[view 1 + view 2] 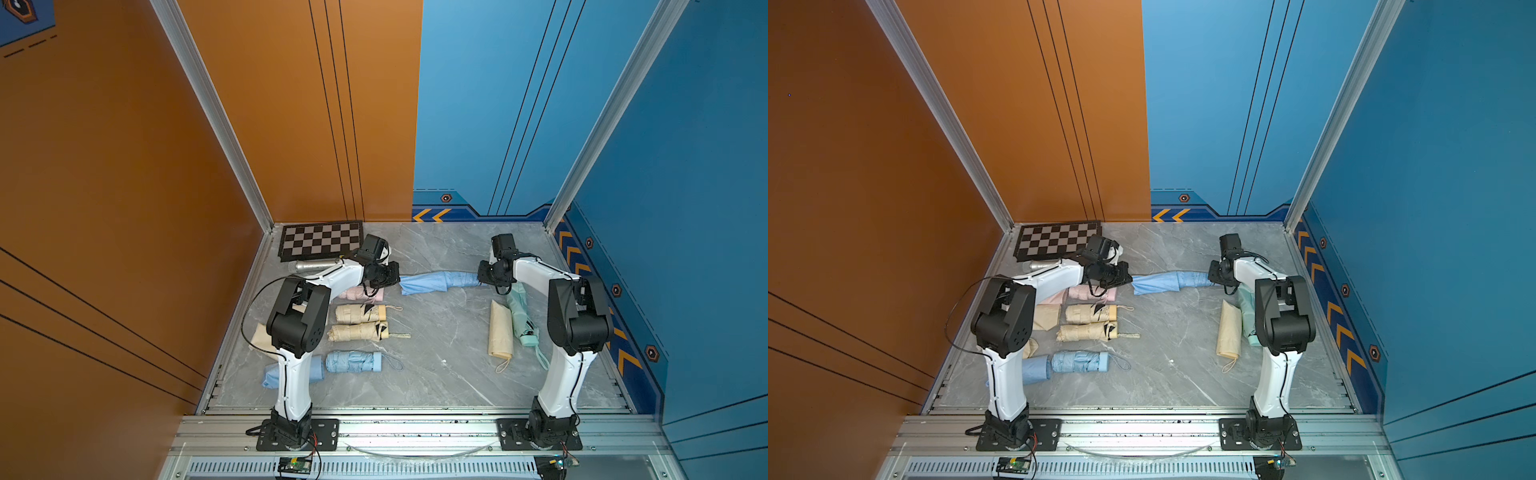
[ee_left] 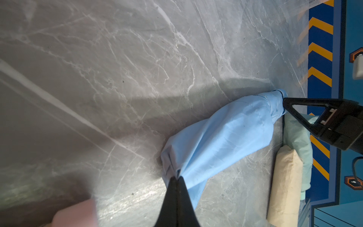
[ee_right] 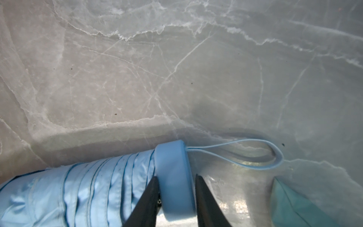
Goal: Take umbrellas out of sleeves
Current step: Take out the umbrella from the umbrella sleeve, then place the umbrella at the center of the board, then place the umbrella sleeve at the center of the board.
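Blue cord (image 3: 281, 157), right wrist view only

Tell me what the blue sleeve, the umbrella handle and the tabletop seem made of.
The blue sleeve looks like thin matte cloth: it creases softly. The handle is likely moulded plastic, smooth with even sheen. The tabletop is a glossy marble-look slab with white veins; stone or print, unclear.
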You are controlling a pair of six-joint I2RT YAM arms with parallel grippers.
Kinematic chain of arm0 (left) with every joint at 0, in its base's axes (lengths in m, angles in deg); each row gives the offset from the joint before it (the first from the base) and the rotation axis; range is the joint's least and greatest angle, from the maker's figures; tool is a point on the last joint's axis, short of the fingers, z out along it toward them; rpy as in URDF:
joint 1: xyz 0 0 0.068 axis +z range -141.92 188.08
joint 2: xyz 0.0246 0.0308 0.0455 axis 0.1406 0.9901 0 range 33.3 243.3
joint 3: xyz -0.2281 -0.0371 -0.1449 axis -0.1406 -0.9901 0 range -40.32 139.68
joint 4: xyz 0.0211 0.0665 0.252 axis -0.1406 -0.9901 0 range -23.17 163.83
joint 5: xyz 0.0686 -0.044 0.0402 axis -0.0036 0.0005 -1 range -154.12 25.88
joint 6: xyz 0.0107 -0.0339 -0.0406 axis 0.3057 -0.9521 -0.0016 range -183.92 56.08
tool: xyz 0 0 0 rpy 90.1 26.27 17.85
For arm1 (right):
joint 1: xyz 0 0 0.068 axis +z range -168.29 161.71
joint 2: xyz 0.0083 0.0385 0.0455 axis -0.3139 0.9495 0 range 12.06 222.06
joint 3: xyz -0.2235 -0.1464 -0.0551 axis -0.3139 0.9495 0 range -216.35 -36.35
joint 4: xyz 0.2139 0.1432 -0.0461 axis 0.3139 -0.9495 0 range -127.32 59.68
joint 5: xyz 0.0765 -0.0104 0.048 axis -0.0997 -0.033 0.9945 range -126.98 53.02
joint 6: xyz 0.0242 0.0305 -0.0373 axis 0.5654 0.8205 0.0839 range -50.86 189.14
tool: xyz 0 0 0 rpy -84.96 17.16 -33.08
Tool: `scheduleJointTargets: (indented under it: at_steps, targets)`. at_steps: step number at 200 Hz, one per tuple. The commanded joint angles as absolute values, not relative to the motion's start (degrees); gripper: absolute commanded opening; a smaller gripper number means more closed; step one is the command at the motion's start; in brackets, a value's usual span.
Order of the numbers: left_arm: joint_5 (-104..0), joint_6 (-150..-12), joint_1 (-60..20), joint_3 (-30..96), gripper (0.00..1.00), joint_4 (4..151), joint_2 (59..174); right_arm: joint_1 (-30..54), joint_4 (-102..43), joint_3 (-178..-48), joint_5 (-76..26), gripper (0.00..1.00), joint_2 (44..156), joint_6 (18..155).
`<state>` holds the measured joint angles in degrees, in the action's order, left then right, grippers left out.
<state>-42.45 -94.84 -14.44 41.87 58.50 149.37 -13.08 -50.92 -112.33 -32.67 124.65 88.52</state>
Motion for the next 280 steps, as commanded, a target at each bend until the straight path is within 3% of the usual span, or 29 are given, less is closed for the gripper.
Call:
scheduleJointTargets:
  at_steps: [1,280]
  targets:
    - [-43.5,-93.5,-13.9,43.4,0.0,56.8,150.1,-14.3,-56.9,-110.3,-35.2,0.33,124.6,87.0]
    - [-42.3,-92.1,-13.0,46.1,0.0,54.9,151.7,-17.1,-59.6,-115.0,-38.4,0.36,126.2,83.3]
